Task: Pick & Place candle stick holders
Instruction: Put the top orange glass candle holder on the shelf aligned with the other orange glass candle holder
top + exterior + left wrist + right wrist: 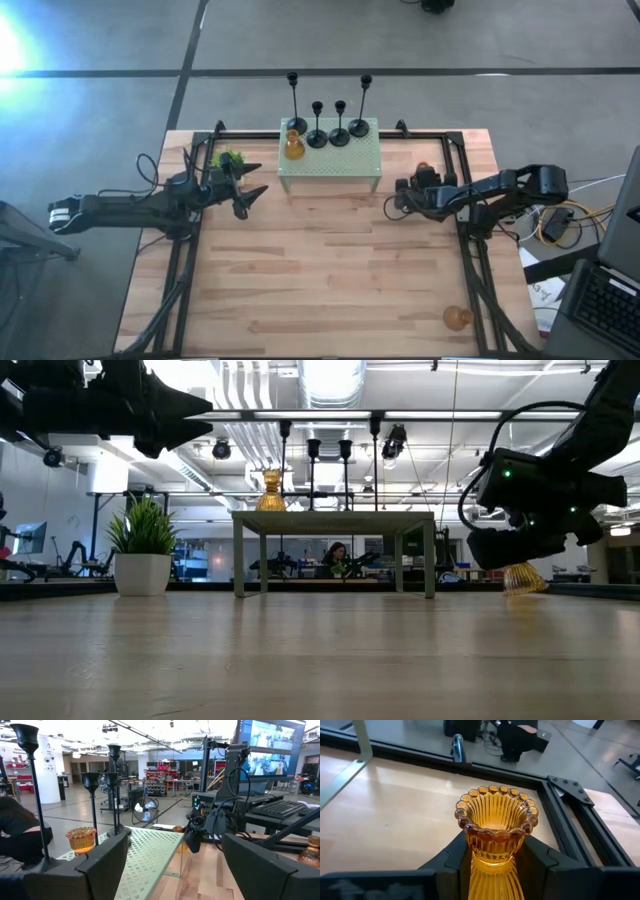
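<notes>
Four black candle stick holders (329, 128) with thin stems stand on their round bases along the back of the pale green perforated stand (335, 168). One amber glass holder (293, 148) stands on the stand's left part. A second amber holder (457, 318) stands on the table at the near right. My right gripper (408, 193) is right of the stand, shut on the third amber holder (495, 827). My left gripper (252, 186) is open and empty, raised left of the stand, next to the potted plant (230, 160). My right gripper pinches the amber holder's narrow neck (492, 852), just below its scalloped rim, between its two fingers (451, 859). The fingers come from the table's near side, slanting down. The holder's open cup shows past the fingers. Its lower end (523, 580) touches the table.
The stand (335, 520) has legs and open room under its top. Dark rails (470, 200) run along the table's left, right and far sides. Cables and a keyboard (600, 300) lie past the right edge. Bare wood (320, 270) lies in the middle and near part.
</notes>
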Robot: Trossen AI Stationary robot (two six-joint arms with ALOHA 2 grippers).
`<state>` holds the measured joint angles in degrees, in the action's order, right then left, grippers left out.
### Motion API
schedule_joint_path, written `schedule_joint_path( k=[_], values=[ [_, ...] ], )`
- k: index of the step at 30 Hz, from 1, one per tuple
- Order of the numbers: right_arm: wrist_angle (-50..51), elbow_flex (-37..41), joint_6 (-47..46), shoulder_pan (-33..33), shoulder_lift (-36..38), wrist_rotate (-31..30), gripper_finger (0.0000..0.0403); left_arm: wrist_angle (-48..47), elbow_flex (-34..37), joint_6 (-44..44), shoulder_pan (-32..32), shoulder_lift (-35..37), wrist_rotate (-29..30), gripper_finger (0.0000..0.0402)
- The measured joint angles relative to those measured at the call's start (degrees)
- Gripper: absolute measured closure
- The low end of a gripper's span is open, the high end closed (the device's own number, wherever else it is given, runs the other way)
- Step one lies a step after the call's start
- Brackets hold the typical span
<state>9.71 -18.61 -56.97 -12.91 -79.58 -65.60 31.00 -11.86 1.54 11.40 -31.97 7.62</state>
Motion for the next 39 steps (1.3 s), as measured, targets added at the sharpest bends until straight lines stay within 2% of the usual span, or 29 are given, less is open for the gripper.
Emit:
schedule_joint_path(
  k=[7, 14, 19, 26, 34, 39],
  values=[
    [0.24, 0.07, 6.11, 0.0, 5.93, 0.7, 0.0295, 0.51, 0.0, -0.02, 0.0, 0.0, 0.01, 0.0076],
    [0.51, 0.07, 13.84, 0.0, 14.83, 0.48, 0.0295, 1.78, 0.0, -0.04, -0.01, 0.02, 0.23, 0.0076],
    [0.42, 0.07, 20.02, 0.0, 21.18, 1.7, 0.0295, 1.73, 0.0, -1.56, -0.02, 0.02, 3.96, 0.0076],
    [-0.08, 0.04, 29.65, 0.0, 29.86, 7.47, 0.0295, 1.83, 0.0, -4.48, -0.01, 0.02, 15.25, 0.0076],
    [-0.02, -3.74, 41.89, 0.0, 37.76, 18.84, 0.0295, 1.97, 0.0, -6.39, -0.04, 0.0, 15.41, 0.0076],
    [2.02, -10.53, 49.2, 0.03, 39.3, 22.04, 0.0295, 1.97, 0.0, -9.81, -0.02, 0.0, 15.43, 0.0076]
  ],
)
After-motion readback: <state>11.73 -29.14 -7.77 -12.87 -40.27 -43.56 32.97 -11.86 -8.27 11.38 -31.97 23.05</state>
